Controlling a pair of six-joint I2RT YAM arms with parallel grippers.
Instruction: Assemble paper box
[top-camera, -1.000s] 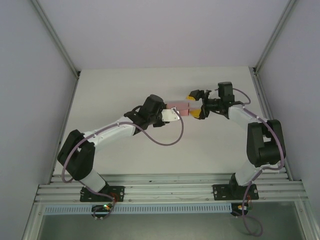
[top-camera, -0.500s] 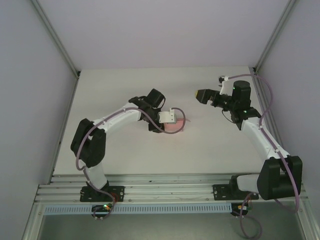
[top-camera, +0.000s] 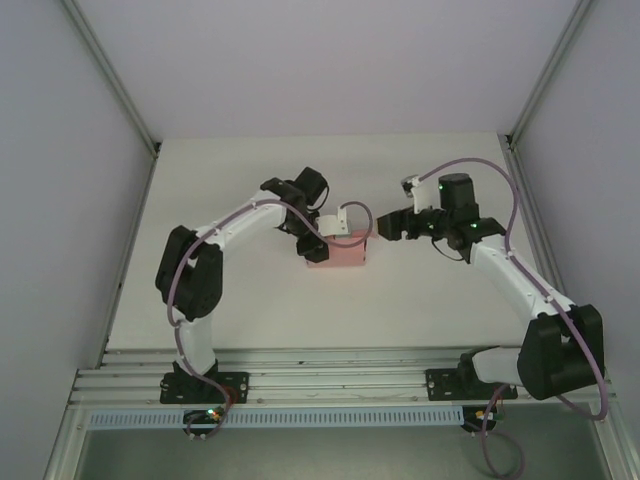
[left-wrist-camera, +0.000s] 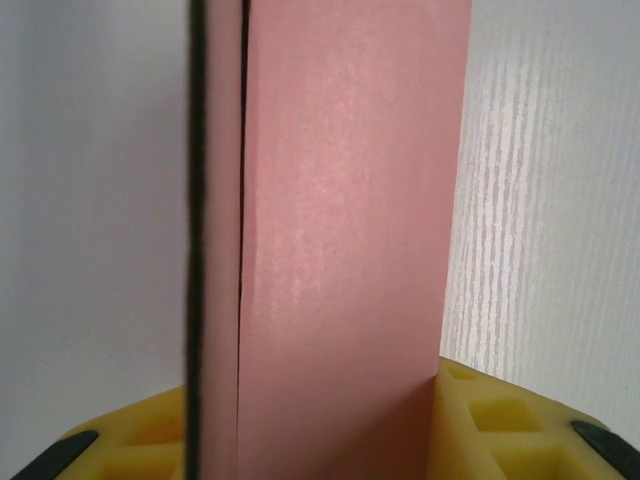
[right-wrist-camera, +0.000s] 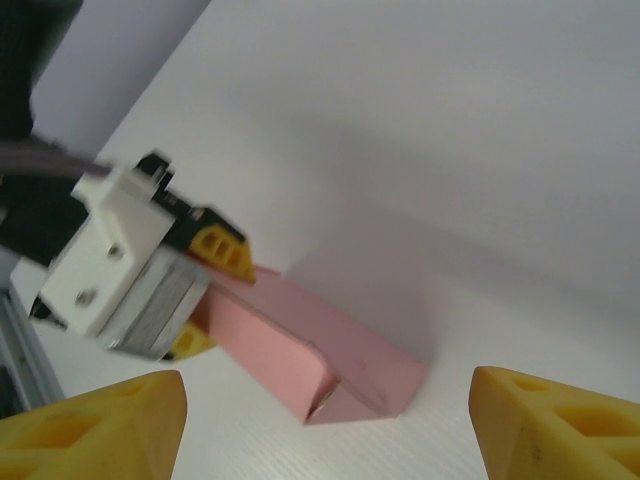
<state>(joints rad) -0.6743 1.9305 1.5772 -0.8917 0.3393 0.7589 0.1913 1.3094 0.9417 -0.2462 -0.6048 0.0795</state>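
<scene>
Paper box (top-camera: 339, 254): pale pink, folded into a small rectangular form. It appears to rest on the counter (top-camera: 250, 300) near the middle.

Long axis: in the top view it runs roughly left to right across the counter. One end is at the left claw (top-camera: 322, 240) and the other points toward the right claw (top-camera: 384, 228).

Left claw: clenched on the paper box. In the left wrist view the yellow pads (left-wrist-camera: 500, 425) press on opposite faces of the card, which stands straight up between them.

Right claw: released. Its yellow fingertips (right-wrist-camera: 110, 420) stand wide apart with nothing between them.

Bearing: the box lies to the robot's left of the right claw, and its free end is just beside that claw. In the right wrist view the box sits ahead, within the span of the open jaws and a little left of centre.

Free end: the right wrist view shows a flap (right-wrist-camera: 345, 400) at the near corner that looks not fully tucked. Focus is soft, so this is uncertain.

Nearer arm: the left claw already has its end. The right claw is the free one and is close to the open end.

Next move (judgement): the right claw works on the free end, coming in along the long axis.

Risk (judgement): a push along that axis could slide the thin card through the left grip or buckle it.
</scene>
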